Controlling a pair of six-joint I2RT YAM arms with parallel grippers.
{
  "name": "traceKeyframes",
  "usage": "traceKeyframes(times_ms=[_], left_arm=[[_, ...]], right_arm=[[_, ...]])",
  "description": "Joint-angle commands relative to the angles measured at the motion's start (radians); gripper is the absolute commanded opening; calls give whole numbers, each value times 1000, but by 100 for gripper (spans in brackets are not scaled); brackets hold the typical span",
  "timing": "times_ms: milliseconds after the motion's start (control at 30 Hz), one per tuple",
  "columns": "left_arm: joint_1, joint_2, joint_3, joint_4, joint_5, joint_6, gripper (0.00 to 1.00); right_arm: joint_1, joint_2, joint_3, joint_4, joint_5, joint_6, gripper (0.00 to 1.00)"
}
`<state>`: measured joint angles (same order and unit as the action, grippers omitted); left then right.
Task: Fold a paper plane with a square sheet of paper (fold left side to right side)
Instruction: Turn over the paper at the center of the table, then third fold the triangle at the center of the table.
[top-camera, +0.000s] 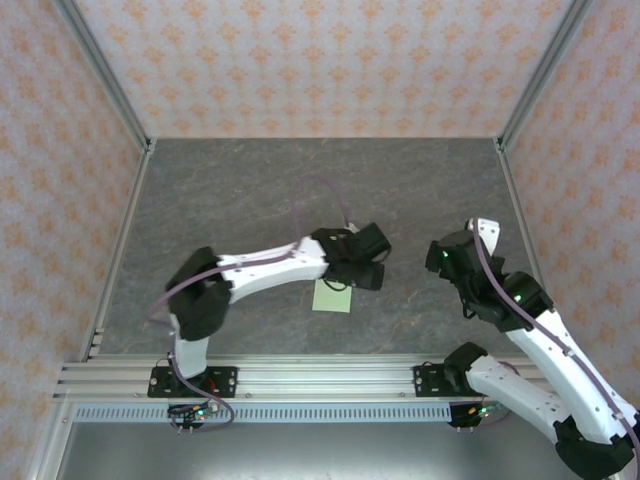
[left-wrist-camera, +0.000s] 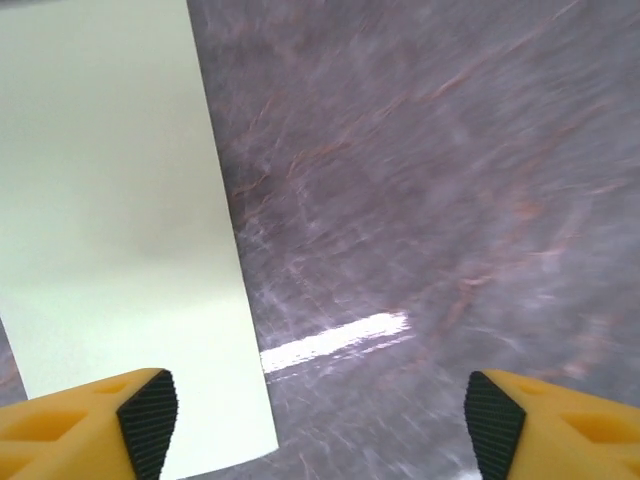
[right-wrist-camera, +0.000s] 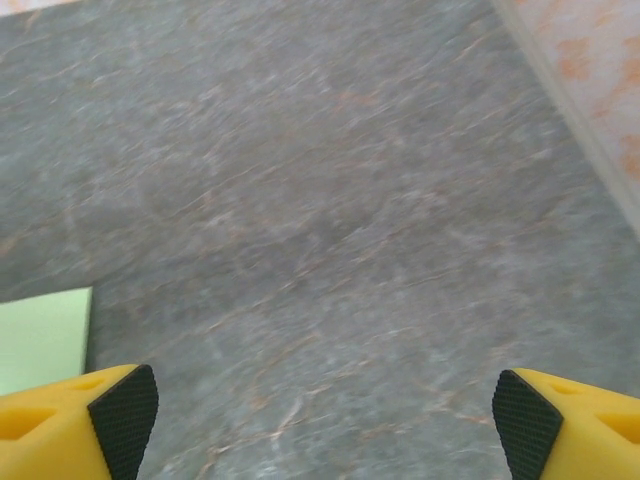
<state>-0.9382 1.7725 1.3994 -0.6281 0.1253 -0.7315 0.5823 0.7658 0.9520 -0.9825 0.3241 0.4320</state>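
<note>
The left end effector (left-wrist-camera: 320, 420) stands wide open, with nothing between its yellow, black-padded fingers (left-wrist-camera: 148, 420). Its left finger sits over the near corner of the thin, pale green sheet of paper (left-wrist-camera: 110, 200); whether it touches cannot be told. Its right finger hangs over bare surface. The sheet of paper lies flat near the middle of the grey marbled tabletop (top-camera: 250, 190), its long right edge straight and uncovered. The right end effector (right-wrist-camera: 325, 425) is likewise open and empty, well apart to the right, with one corner of the sheet beside its left finger. Bare tabletop spreads on all sides of the paper, out to the metal-framed patterned walls (top-camera: 320, 60).
</note>
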Motion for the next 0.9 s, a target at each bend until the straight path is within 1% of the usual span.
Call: traceKeyframes(times_ms=[0, 67, 167, 267, 333, 367, 433, 500, 700, 867], left_arm=[[98, -137, -167, 192, 81, 9, 82], [158, -209, -278, 267, 129, -2, 82], [260, -298, -452, 427, 240, -41, 81], [346, -347, -582, 567, 336, -70, 78], [381, -349, -637, 641, 397, -79, 72], [392, -345, -656, 672, 417, -85, 69], [400, -324, -677, 713, 454, -85, 67], [400, -296, -684, 733, 470, -84, 67], [400, -235, -688, 770, 500, -98, 67], [401, -213, -682, 764, 510, -93, 67]], right_arm=[[3, 66, -64, 177, -233, -8, 89], [2, 141, -98, 297, -378, 18, 86], [3, 302, -130, 498, -582, 80, 75], [5, 461, -136, 686, -700, 136, 67], [4, 545, -126, 762, -712, 148, 63], [5, 599, -111, 791, -713, 149, 59], [4, 689, -79, 824, -727, 150, 54], [4, 778, -43, 850, -745, 152, 51], [4, 932, 30, 854, -712, 131, 48], [4, 998, 61, 836, -694, 117, 46]])
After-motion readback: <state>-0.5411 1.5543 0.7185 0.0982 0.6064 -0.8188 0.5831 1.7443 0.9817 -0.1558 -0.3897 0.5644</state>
